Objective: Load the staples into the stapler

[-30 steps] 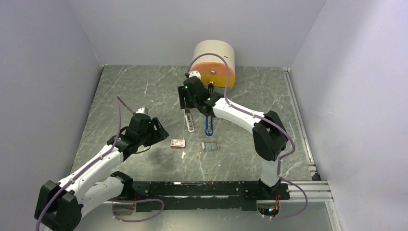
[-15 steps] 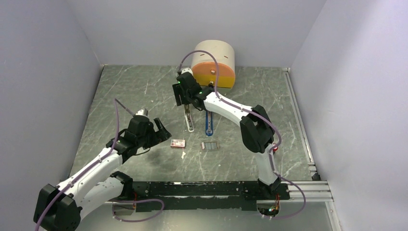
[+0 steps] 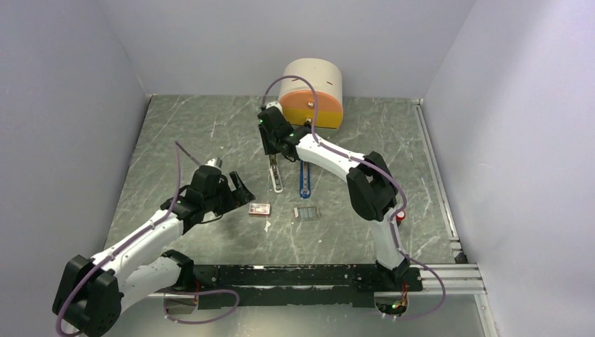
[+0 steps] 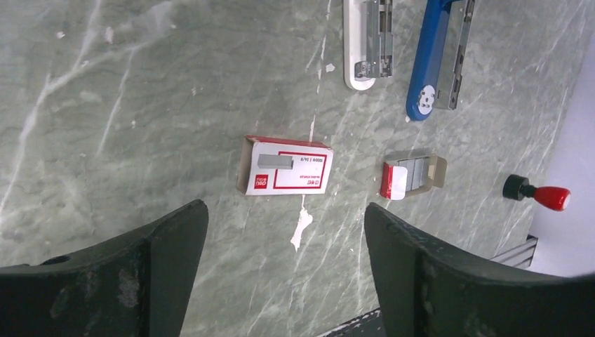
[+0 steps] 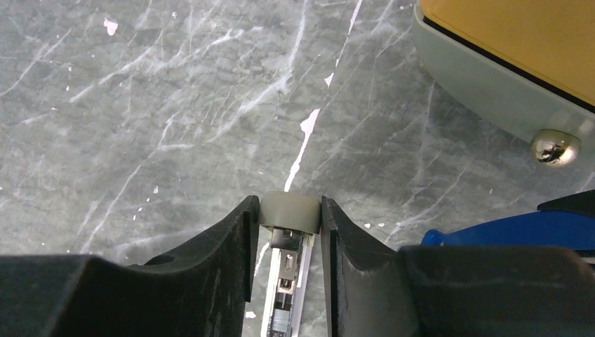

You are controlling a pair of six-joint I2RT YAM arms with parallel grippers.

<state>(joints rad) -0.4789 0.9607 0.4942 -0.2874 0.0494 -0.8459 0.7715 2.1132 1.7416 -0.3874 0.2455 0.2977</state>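
Ahead and right of the spread left claw (image 4: 284,210) lie the staples (image 4: 415,173).

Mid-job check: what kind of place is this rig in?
Likely a lab robot cell, not an office: plain walls box in a marble-patterned tabletop, with an aluminium rail along its near edge.

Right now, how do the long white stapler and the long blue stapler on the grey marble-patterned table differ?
The long white stapler has its far end clamped between the fingers of the right gripper. The long blue stapler lies free, with nothing touching it. In the top view the white stapler sits to the left of the blue one. Both lie flat and roughly parallel, with their metal rails showing on top.
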